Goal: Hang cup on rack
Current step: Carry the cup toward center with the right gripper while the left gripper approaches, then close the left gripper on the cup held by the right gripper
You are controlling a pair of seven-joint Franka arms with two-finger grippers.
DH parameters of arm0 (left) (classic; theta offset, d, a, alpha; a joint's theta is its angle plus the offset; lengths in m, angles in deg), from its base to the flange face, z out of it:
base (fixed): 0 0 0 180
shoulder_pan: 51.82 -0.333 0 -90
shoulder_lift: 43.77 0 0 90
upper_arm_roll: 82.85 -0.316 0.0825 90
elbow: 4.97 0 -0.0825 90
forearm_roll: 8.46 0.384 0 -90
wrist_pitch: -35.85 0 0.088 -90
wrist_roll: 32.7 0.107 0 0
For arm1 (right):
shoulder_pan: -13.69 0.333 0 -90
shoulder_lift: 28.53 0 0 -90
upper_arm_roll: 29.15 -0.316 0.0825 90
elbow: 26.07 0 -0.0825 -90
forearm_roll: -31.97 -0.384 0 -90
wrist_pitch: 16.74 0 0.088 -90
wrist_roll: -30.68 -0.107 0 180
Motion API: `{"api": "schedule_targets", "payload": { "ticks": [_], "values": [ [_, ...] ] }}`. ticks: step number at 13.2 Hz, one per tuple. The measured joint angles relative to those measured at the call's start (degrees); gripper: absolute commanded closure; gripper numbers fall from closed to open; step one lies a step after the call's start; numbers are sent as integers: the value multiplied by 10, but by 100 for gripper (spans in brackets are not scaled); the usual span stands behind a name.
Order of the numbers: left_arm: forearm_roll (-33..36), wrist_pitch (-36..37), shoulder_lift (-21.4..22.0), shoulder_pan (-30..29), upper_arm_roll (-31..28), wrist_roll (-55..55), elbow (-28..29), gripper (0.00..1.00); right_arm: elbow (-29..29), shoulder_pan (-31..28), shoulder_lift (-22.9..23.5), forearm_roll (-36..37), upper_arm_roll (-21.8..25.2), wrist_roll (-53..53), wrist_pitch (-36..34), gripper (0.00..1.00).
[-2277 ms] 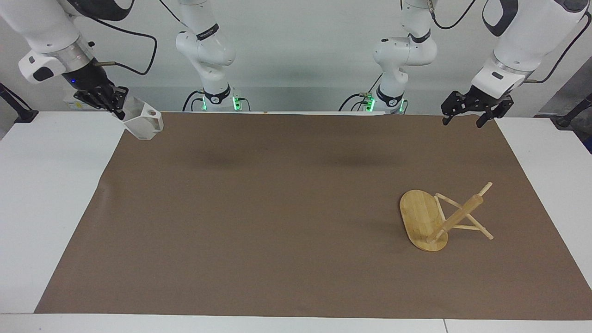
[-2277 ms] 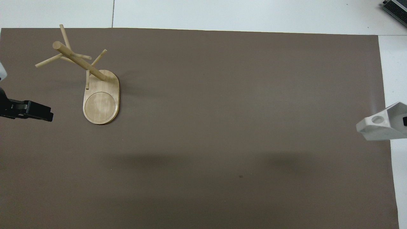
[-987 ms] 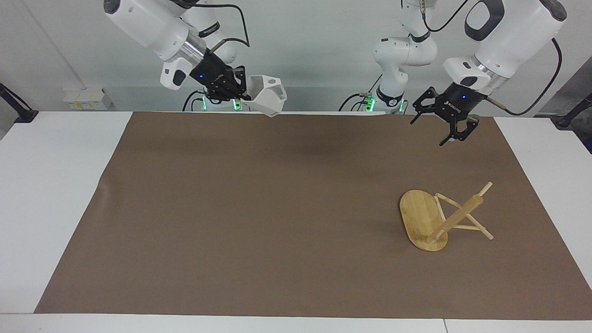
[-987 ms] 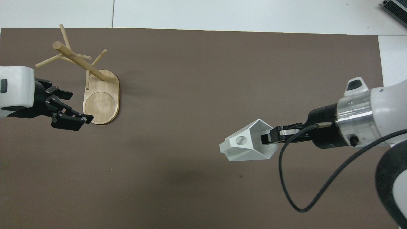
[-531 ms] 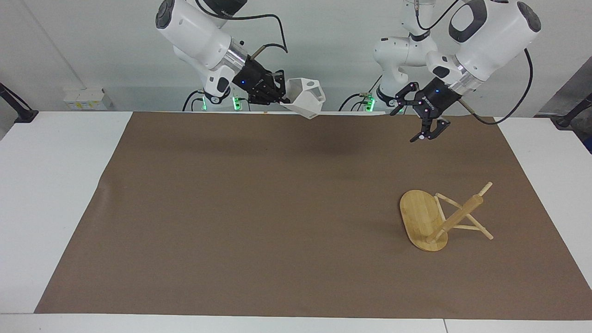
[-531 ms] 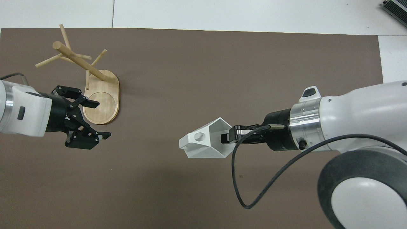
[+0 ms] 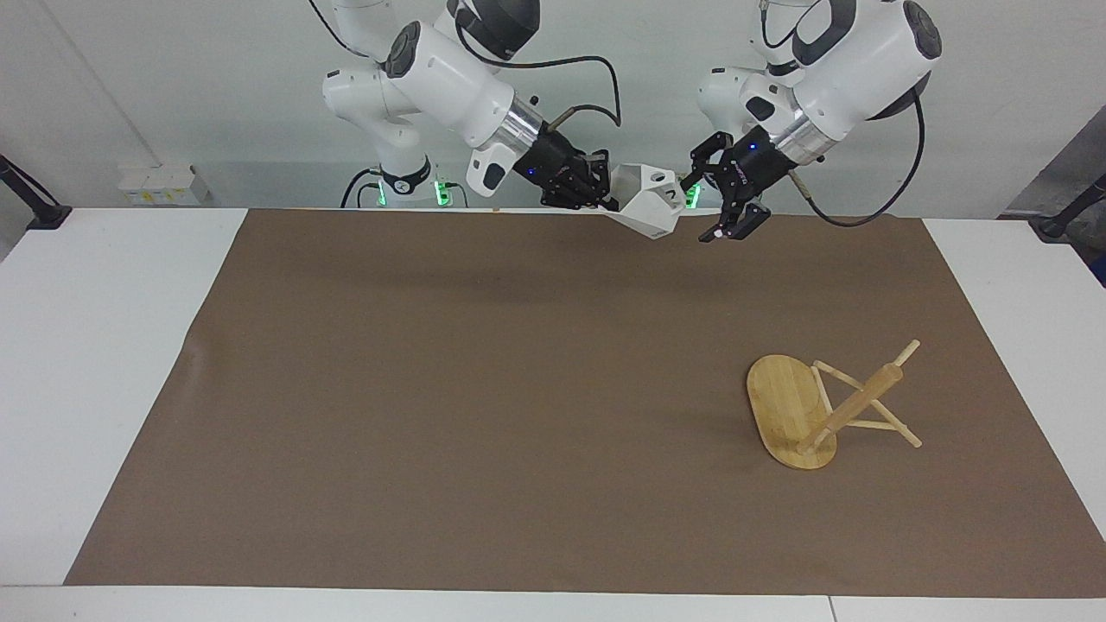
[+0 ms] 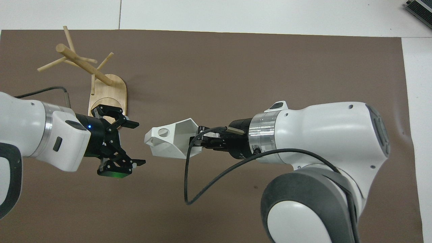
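The white faceted cup [image 7: 650,206] is held in the air by my right gripper [image 7: 609,200], which is shut on its rim. It hangs over the brown mat, at mid-table. In the overhead view the cup [image 8: 168,138] lies on its side in the right gripper [image 8: 199,140]. Its holed handle points at my left gripper [image 8: 138,143]. The left gripper [image 7: 710,207] is open, level with the cup and a small gap from the handle. The bamboo rack [image 7: 829,406] stands on the mat toward the left arm's end, also seen from overhead [image 8: 84,65].
A brown mat [image 7: 518,389] covers most of the white table [image 7: 104,345]. A dark device [image 8: 420,8] lies at the table's corner farthest from the robots, at the right arm's end.
My right gripper carried the cup from the right arm's end of the table to the middle. My left gripper swung in from its own end, open, and now faces the cup's handle.
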Motion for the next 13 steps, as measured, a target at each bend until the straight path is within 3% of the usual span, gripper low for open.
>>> {"api": "schedule_targets", "payload": {
  "ticks": [11,12,13],
  "values": [
    [-43,-61,-24,41,-1,29,9,3,0,-1,1,0,7,-5,1,100],
    [-43,-61,-24,43,-1,28,9,25,0,-1,1,0,7,-5,1,100],
    [-43,-62,-24,44,-1,25,9,69,0,-1,1,0,8,-5,1,100]
  ]
}}
